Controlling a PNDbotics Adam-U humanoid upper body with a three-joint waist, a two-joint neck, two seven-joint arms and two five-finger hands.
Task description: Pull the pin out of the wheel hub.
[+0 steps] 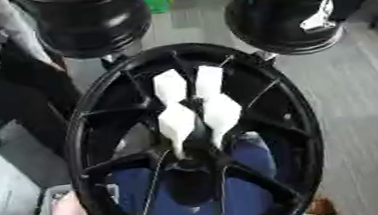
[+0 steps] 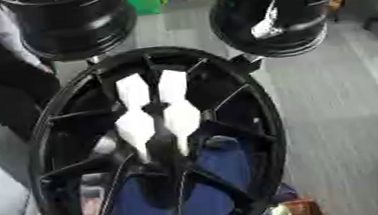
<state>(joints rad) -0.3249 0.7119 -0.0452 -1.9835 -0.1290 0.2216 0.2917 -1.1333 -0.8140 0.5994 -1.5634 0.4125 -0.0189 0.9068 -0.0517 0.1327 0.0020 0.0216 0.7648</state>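
A large black wheel hub (image 1: 303, 117) with thin spokes fills the middle of both views, its open face tilted towards me. At its centre sit several white elongated pieces (image 1: 176, 123) grouped in pairs around a short dark post (image 1: 191, 100). I cannot tell which of these parts is the pin. One of my hands shows at the upper right in both views, and nothing touches the hub's centre.
Two black drum-shaped rims stand behind the hub, one at the upper left (image 1: 95, 19) and one at the upper right (image 1: 284, 14) with my pale gripper in front of it. Blue material (image 1: 181, 208) shows through the lower spokes. Grey floor (image 1: 360, 111) lies to the right.
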